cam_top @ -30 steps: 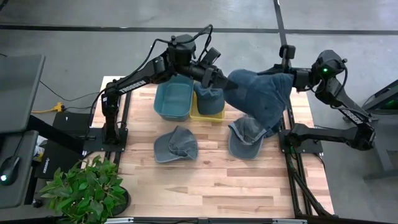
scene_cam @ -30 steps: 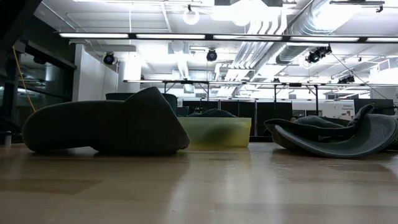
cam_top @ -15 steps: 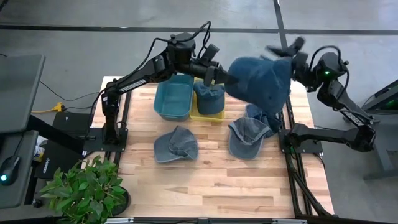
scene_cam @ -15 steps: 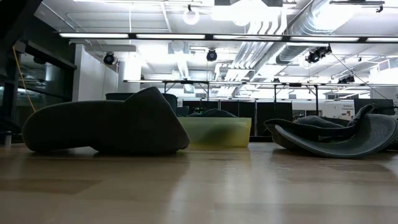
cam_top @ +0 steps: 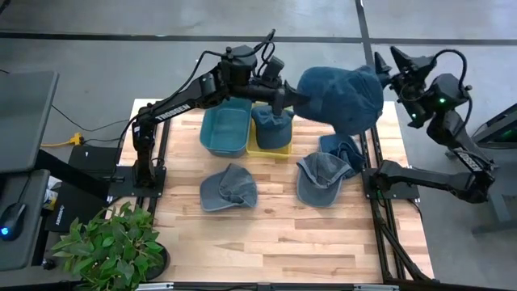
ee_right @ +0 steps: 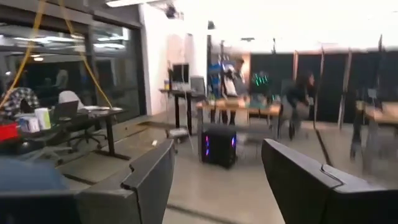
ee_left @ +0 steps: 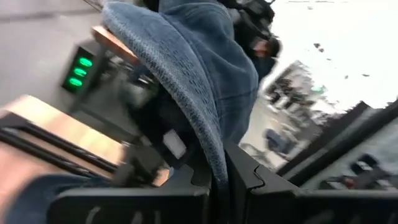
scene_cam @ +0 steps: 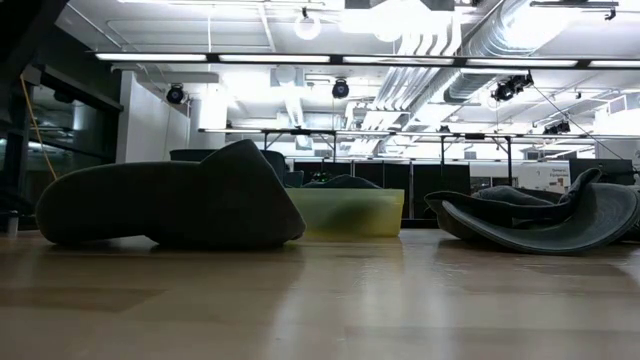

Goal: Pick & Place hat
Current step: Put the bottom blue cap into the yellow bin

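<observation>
The left gripper (cam_top: 292, 99) is raised high with fingers pinched together, while the right gripper (cam_top: 394, 58) (fingers spread apart) is lifted too.

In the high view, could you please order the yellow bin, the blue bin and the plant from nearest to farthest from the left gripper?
Left gripper, shut on the raised hat:
1. Yellow bin, just below it in the picture, holding a hat.
2. Blue bin, next bin leftward.
3. Plant, off the table's lower left corner.

Bare front half of table (cam_top: 275, 242) (back half crowded: bins (cam_top: 226, 131), loose hats (cam_top: 229, 187)).
</observation>
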`<state>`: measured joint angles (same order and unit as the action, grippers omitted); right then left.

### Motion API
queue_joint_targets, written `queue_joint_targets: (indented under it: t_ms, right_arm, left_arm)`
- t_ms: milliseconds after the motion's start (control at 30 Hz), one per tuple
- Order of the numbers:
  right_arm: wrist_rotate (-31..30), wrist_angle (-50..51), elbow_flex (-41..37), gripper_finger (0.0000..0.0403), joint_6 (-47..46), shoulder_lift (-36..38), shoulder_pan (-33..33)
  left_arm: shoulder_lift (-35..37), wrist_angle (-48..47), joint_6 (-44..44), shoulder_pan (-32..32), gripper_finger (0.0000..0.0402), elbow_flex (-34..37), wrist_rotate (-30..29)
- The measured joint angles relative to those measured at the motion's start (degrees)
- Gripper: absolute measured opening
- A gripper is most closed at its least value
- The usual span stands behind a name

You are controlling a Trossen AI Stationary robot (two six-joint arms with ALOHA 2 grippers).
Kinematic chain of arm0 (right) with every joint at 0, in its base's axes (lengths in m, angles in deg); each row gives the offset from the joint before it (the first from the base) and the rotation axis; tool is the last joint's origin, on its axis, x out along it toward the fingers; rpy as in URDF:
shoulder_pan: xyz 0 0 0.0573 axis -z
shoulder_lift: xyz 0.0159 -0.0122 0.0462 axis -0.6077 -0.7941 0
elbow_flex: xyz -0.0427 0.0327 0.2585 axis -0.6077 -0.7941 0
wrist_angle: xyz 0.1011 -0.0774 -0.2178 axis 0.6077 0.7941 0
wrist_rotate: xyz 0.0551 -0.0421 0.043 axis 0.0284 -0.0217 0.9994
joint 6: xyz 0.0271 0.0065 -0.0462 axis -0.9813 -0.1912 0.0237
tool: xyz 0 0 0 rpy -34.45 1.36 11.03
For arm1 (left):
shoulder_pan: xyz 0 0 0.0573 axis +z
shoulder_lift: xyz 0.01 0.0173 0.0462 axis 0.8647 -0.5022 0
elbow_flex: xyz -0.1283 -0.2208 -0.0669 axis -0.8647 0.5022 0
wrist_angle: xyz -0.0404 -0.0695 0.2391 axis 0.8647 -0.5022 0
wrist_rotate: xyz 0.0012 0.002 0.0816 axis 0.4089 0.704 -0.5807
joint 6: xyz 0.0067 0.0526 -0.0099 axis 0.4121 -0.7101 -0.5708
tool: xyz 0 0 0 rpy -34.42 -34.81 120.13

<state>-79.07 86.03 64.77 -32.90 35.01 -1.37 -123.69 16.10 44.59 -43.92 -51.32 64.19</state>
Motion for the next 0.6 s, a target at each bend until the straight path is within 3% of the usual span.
queue_joint_targets:
  t_ms: [200,500,600]
  right_arm:
    - [-0.6,12.0,0.0,0.0236,-7.8,1.4,0.0]
    - [-0.1,27.9,0.0,0.0236,-15.3,2.2,0.0]
    - [4.2,30.2,-0.3,0.0236,-19.6,3.0,0.0]
  left_arm:
    - [0.0,-0.4,-2.7,3.4,0.0006,0.0,-5.8]
    - [0.0,-2.3,-3.2,10.4,0.0006,0.0,-4.4]
    - [0.0,-2.2,-3.7,10.8,0.0006,0.0,-4.5]
